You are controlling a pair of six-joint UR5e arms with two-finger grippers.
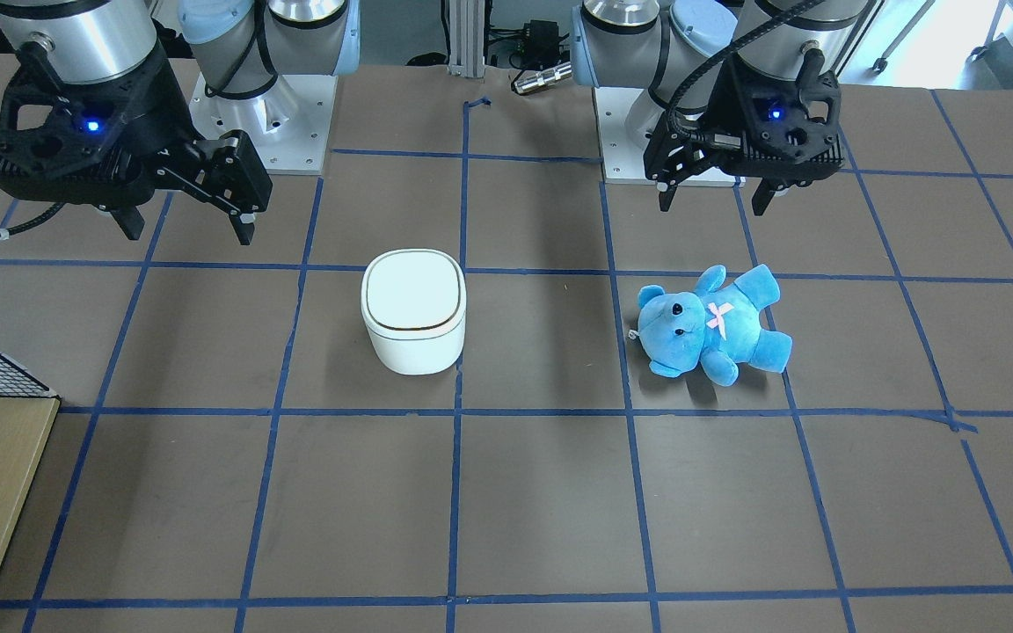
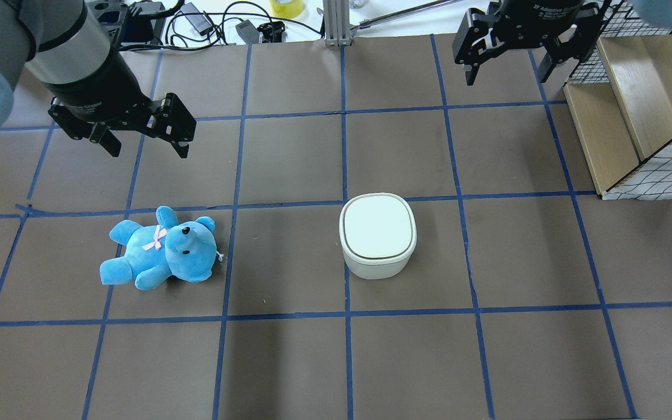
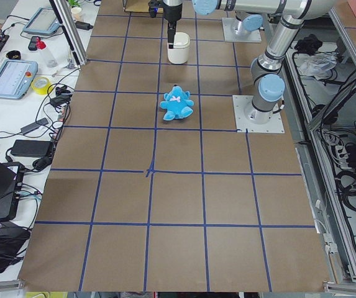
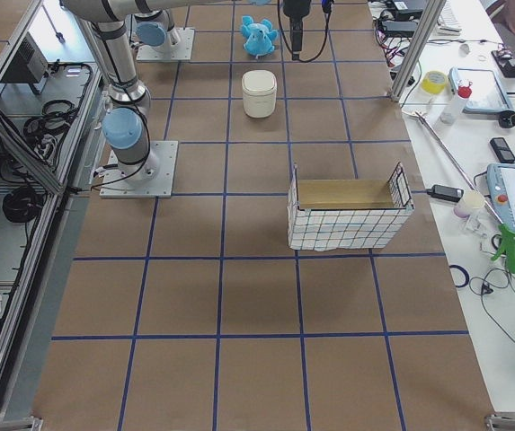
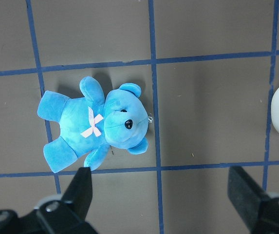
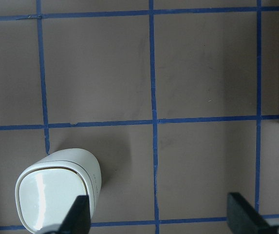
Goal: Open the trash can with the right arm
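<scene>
White plastic, light and smooth — the trash can [image 1: 414, 338] may slide or tip on the tabletop [image 1: 542, 492] if the right end effector [image 1: 188, 211], jaws wide apart, catches its lid [image 1: 412, 290] sideways.

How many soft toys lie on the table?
1. The blue teddy bear lies on its back on the robot's left side, apart from the white trash can. None seems hidden.
</scene>
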